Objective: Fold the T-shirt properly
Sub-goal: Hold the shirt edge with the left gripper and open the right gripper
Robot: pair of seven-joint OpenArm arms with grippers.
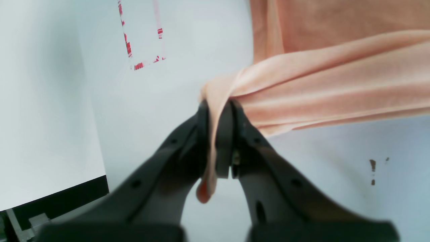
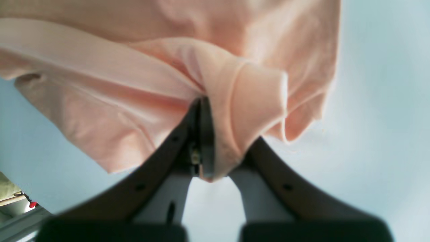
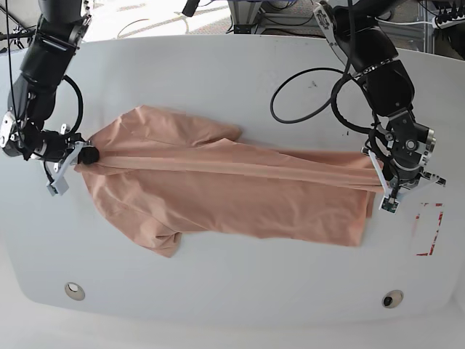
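Both pincers are clamped on the T-shirt (image 3: 218, 189): left pincer (image 1: 218, 111) grips one end, right pincer (image 2: 205, 101) the opposite end. A taut fold spans between them; the rest lies on the counter (image 3: 232, 73). Bare counter surrounds both pincers.

Bright even light, blurred wrist foregrounds

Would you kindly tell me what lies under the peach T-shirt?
Under the soft peach cotton T-shirt only the white table shows around its edges. The tabletop beneath the spread cloth is covered, so anything there cannot be seen.
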